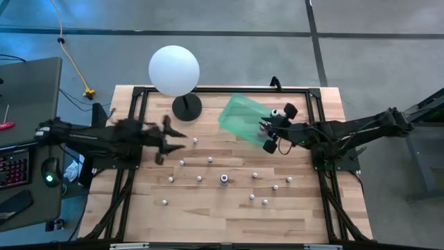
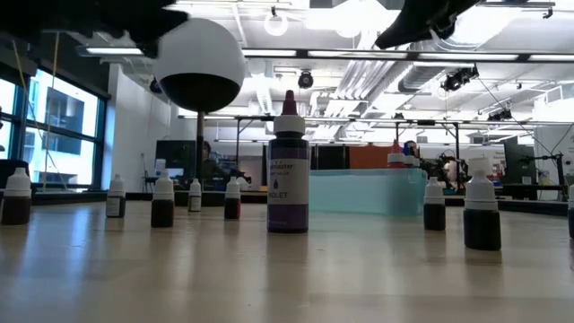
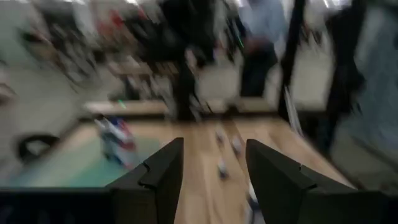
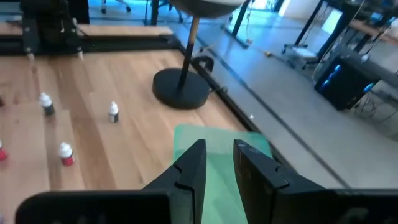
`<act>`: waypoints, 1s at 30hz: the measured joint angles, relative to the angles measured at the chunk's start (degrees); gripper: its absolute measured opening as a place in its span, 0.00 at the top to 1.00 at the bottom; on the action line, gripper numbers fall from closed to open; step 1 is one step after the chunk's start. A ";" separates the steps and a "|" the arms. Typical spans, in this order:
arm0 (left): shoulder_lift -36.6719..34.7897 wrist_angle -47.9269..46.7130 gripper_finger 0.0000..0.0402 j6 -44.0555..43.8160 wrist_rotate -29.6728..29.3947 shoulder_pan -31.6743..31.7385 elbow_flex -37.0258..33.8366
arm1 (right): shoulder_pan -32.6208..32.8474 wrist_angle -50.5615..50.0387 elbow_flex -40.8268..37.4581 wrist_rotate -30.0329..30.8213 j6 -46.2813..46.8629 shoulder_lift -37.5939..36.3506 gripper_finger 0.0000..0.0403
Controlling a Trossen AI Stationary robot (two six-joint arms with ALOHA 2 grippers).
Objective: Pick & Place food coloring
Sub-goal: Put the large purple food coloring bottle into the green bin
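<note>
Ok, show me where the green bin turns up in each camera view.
High view: the green bin lies tilted at the table's far edge, right of the lamp base, under the right gripper.
Low view: a teal band behind the tall purple bottle.
Left wrist view: blurred green patch.
Right wrist view: beyond the fingers.
Shared landmark: the lamp.

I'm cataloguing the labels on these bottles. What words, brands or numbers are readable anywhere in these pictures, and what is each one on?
"VIOLET": bottom line of the label on the tall purple bottle in the low view, only just legible.
The brand line above it on that label: too blurred to read.
The small bottles around it: no readable labels.
The green bin, the globe lamp and the table: no text visible.
</note>
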 joint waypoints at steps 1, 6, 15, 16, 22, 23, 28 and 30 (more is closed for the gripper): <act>4.11 0.10 0.58 0.51 1.12 -0.04 1.49 | 0.00 -0.91 0.00 -0.60 0.83 0.09 0.82; 23.44 3.33 0.58 0.06 -0.37 0.00 8.73 | 0.00 -3.78 -0.02 -5.46 3.65 0.57 0.82; 48.48 5.26 0.58 -3.79 15.66 -0.03 21.94 | 0.00 -4.08 -0.02 -10.86 3.58 0.55 0.82; 50.31 6.10 0.58 -3.80 17.73 -0.16 23.16 | 0.00 -4.12 -0.02 -11.00 3.58 0.55 0.82; 55.00 6.57 0.58 -2.44 24.28 -2.41 26.65 | 0.00 -4.74 -0.02 -11.86 3.63 0.55 0.82; 55.03 6.57 0.58 -2.39 24.28 -2.90 26.65 | 0.00 -4.77 -0.02 -11.87 3.67 0.55 0.82; 55.01 5.57 0.58 -1.09 18.28 -5.51 26.65 | 0.00 -5.23 -0.04 -11.87 3.72 0.55 0.82; 55.58 5.27 0.58 -0.22 13.17 -6.45 26.67 | 0.00 -5.20 -0.04 -11.87 3.77 0.55 0.82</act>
